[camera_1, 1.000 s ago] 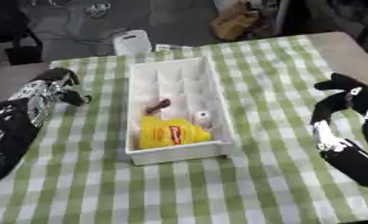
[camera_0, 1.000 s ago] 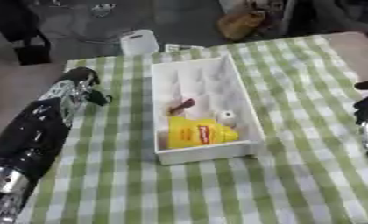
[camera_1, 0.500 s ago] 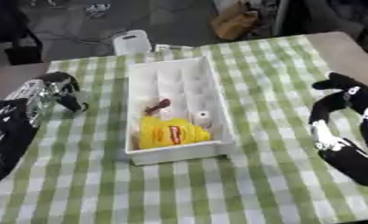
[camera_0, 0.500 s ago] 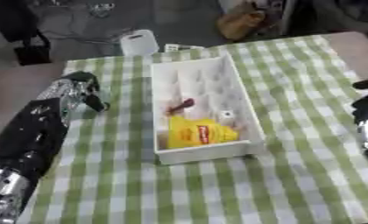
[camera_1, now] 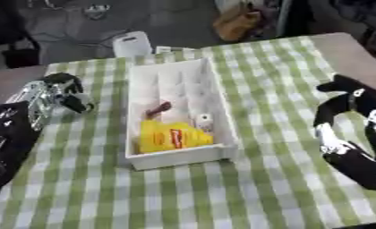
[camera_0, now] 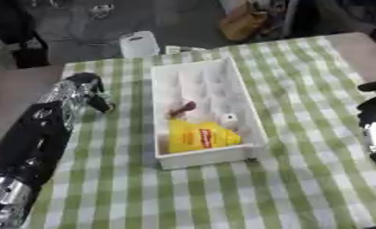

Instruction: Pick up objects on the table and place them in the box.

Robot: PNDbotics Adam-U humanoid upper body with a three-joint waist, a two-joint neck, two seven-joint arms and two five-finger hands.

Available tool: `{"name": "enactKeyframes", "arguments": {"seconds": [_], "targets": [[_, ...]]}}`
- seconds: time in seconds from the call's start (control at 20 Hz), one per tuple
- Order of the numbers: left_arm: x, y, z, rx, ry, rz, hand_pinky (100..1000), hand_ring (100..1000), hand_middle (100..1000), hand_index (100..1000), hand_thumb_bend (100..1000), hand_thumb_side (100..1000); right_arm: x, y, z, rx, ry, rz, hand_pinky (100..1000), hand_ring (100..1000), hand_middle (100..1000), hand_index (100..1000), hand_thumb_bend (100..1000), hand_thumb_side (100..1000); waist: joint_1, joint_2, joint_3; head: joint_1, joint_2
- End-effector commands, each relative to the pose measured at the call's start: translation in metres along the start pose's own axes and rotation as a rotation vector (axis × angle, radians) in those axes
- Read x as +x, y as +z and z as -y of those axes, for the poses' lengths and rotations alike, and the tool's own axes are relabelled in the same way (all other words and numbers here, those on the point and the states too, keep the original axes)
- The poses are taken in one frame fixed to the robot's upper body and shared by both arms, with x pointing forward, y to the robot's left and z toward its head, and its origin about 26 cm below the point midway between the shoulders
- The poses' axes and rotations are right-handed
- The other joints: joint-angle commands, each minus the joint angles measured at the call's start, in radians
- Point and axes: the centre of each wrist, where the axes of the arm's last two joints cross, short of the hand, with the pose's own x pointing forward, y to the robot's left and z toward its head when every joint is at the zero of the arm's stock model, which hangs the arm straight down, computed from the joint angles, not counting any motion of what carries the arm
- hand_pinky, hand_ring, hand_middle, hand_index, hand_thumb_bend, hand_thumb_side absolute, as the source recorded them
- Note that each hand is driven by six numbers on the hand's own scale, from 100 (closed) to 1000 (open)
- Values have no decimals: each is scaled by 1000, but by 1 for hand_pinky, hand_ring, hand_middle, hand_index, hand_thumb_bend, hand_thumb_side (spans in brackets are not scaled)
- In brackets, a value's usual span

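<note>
Left hand (camera_0: 83, 91): fingers curling shut, gripping nothing — sitting at nine o'clock of the box.
Right hand (camera_1: 349, 96): fingers open in a curve — hanging at three o'clock.
Box (camera_1: 219, 109): white, holding a yellow packet (camera_1: 170, 137), a small white roll (camera_1: 203, 120) and a reddish piece (camera_1: 157, 108).

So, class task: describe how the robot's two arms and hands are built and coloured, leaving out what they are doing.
Both arms are mostly glossy black shells with silver metal sections. The left hand has silver, mechanical-looking segments and black finger ends. The right hand is black with small white patches, on a curved black forearm bearing white markings. No loose cables can be made out on the arms.
</note>
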Motion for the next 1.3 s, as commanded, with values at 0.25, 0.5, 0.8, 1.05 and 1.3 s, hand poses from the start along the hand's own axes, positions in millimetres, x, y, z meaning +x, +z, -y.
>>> {"name": "enactKeyframes", "arguments": {"seconds": [0.25, 0.5, 0.8, 1.05, 1.3], "targets": [[-2, 0, -10, 69, -11, -7, 808, 808, 741, 812, 462, 315, 5, -5, 6, -8, 17, 34, 555, 603, 727, 945, 100, 536, 3, -14, -4, -5, -11], [-4, -1, -6, 17, -14, -10, 810, 809, 735, 810, 454, 328, 5, -5, 6, -8, 18, 34, 555, 603, 727, 945, 100, 536, 3, -12, -4, -6, -12], [-5, -1, -2, -23, -14, -17, 810, 807, 727, 810, 449, 343, 6, -5, 6, -9, 17, 34, 555, 603, 727, 946, 100, 538, 1, -11, -3, -8, -13], [-5, -1, 1, -33, -8, -13, 808, 803, 712, 806, 450, 362, 5, -5, 6, -10, 18, 34, 555, 603, 728, 946, 100, 538, 0, -10, -3, -9, -15], [-5, -1, 8, -47, -4, -13, 799, 773, 639, 781, 436, 304, 5, -5, 6, -13, 18, 33, 555, 602, 727, 946, 100, 539, -1, -8, -5, -11, -16]]}}
